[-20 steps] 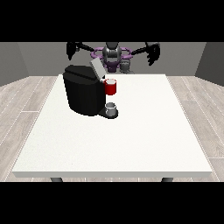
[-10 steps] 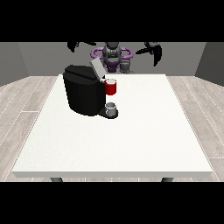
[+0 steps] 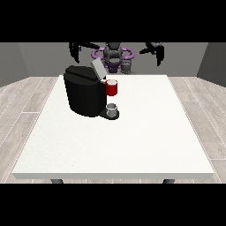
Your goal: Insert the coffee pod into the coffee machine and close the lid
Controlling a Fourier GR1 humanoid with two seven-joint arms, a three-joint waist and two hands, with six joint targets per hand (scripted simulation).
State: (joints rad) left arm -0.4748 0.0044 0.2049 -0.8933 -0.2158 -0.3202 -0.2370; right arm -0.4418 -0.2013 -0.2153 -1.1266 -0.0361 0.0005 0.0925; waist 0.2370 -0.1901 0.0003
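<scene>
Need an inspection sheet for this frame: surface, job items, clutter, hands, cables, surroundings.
Surface: white table, bare across its near half.
Job's things: black coffee machine at the far left of the table, lid tilted up; a red thing at the machine; a grey thing on the machine's base, cannot tell if it is the pod.
Clutter: nothing seen.
Hands: hand at the view's left and hand at the view's right both raised above the far edge, holding nothing.
Cables: nothing seen.
Surroundings: wood-plank floor, grey walls.
</scene>
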